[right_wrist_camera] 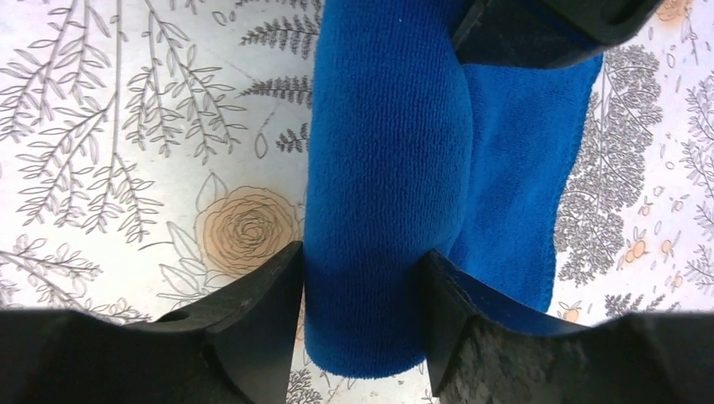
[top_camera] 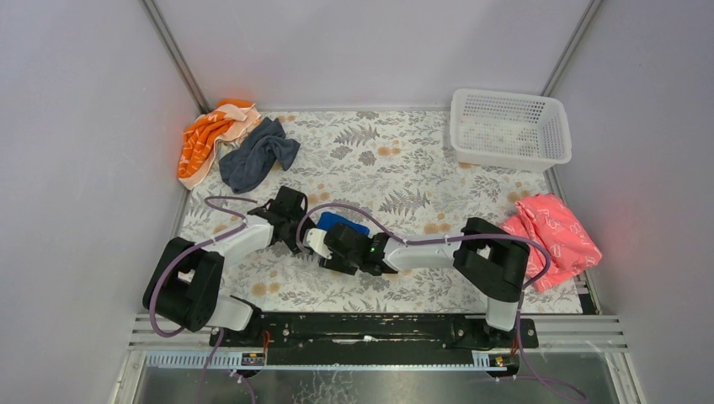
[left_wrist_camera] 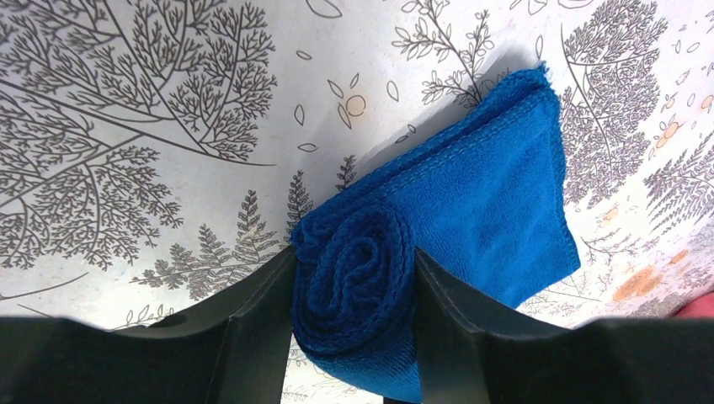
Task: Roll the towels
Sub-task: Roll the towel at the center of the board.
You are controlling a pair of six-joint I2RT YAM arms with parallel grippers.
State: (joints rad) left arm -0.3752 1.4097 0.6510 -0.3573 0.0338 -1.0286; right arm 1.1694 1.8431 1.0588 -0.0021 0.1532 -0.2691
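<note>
Closest in, the left tool (left_wrist_camera: 354, 252) was clamped across the spiral end of the half-rolled blue towel (left_wrist_camera: 505, 194) at mid-bench (top_camera: 396, 160). The right tool (right_wrist_camera: 362, 252) gripped the same roll farther along, likely so that both ends would turn evenly toward the flat tail not yet rolled. Counted left to right: one orange striped cloth (top_camera: 206, 143), one slate-grey towel (top_camera: 257, 156) lying crumpled in the far left corner, one white basket (top_camera: 509, 126) and one pink cloth (top_camera: 551, 231); two tools, two towels.

Bright blue towel (left_wrist_camera: 471, 210) half rolled, centre front — flat tail trailing, slate-grey towel (top_camera: 255, 154) crumpled, unrolled — far-left corner
</note>
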